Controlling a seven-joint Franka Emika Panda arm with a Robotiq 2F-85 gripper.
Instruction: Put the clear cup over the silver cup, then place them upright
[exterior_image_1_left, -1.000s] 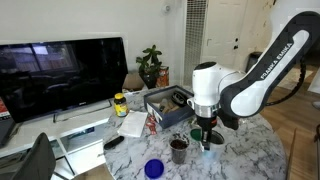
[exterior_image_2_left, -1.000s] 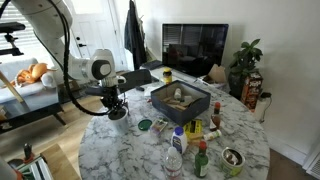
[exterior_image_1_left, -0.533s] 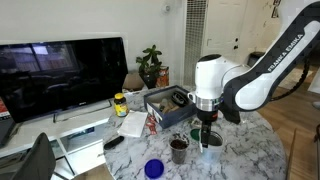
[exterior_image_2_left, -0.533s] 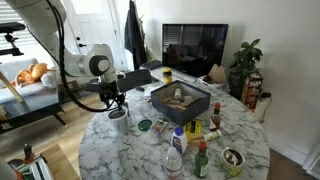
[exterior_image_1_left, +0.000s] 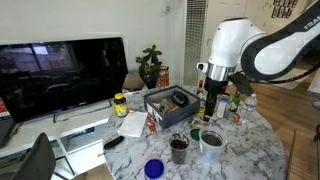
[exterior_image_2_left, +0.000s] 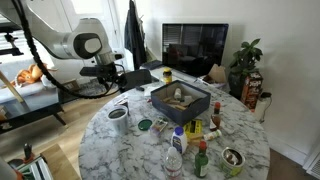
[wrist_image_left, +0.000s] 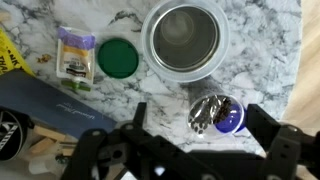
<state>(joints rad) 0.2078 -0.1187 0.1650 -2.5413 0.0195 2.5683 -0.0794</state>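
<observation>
**Release stage, cups nested.** The gripper (exterior_image_1_left: 213, 106) is hanging well above the green lid (wrist_image_left: 118, 58). Its jaws are standing wide apart and holding nothing. In the wrist view its fingers (wrist_image_left: 137, 112) are framing the marble table (wrist_image_left: 265, 50) and the brown cup and blue lid on it, apart from the green lid.

The clear cup (wrist_image_left: 147, 45) is standing mouth-up on the table just beside the green lid, without touching it. The silver cup (wrist_image_left: 185, 30) is showing as a metallic lining inside the whitish rim, so the two are reading as one nested unit. The brown cup (exterior_image_1_left: 179, 149) is standing near the lid, apart from the pair.

Judged from this arrangement, both stacking and uprighting are looking complete. The next move is calling for a clean retreat upward and away from the lid, with the fingers kept off the clear cup's rim so that the pair is not tipped.
</observation>
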